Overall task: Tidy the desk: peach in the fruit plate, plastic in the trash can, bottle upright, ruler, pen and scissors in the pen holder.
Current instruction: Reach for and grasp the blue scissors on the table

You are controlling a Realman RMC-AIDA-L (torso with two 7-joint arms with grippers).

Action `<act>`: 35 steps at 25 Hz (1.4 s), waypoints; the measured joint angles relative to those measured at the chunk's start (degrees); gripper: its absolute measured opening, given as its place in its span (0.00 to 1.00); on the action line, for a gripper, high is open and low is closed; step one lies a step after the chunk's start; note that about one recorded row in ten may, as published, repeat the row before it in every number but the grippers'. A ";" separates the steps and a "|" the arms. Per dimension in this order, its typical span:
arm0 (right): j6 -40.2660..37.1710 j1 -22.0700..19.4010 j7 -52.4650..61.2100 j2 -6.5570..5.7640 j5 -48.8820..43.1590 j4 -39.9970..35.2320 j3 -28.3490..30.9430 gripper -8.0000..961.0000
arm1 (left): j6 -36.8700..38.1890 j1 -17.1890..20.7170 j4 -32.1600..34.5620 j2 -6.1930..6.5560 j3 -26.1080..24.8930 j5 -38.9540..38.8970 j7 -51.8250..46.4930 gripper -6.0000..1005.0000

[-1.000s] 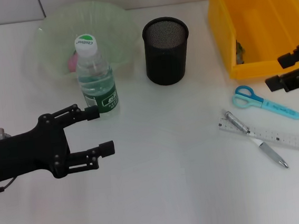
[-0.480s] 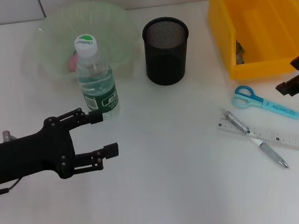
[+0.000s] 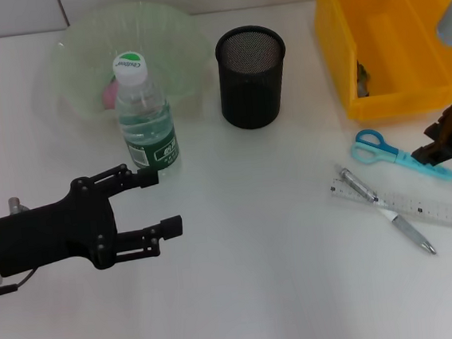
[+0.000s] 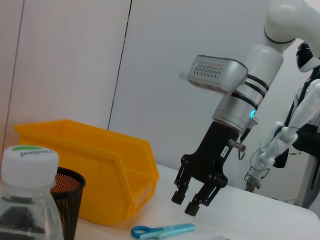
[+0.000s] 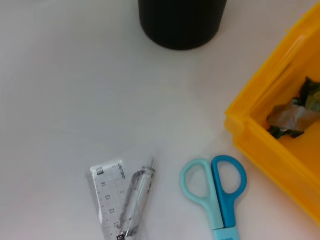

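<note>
The water bottle [image 3: 145, 121] stands upright in front of the green fruit plate [image 3: 166, 31], which holds a pink peach [image 3: 110, 92]. My left gripper [image 3: 163, 199] is open and empty, just in front of the bottle. The blue scissors [image 3: 397, 153], clear ruler [image 3: 412, 204] and pen [image 3: 408, 234] lie on the table at the right. My right gripper [image 3: 438, 147] hangs open over the scissors' blade end; it also shows in the left wrist view [image 4: 194, 201]. The black mesh pen holder [image 3: 251, 75] stands empty-looking at the middle back. Crumpled plastic [image 5: 295, 112] lies in the yellow bin [image 3: 394, 81].
The yellow bin stands right behind the scissors. The pen lies crossed over the ruler [image 5: 107, 200]. The right wrist view shows the scissors' handles [image 5: 217, 187] and the pen holder [image 5: 180, 20].
My right gripper has moved down from beside the yellow bin to the scissors' blade end. My left gripper has shifted slightly toward the front, still open.
</note>
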 joint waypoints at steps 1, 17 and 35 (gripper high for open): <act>0.00 0.00 0.00 0.00 0.00 0.00 0.00 0.57 | -0.03 -0.02 0.00 -0.02 0.01 0.00 0.00 0.86; 8.58 2.40 0.05 0.09 -0.83 9.13 -2.90 0.40 | -0.17 -0.01 -0.44 -0.62 0.02 -0.02 0.00 0.86; 11.35 3.61 -0.56 0.15 -0.54 13.15 -3.26 0.34 | -1.42 -0.14 -0.53 -0.77 0.44 -0.02 0.00 0.86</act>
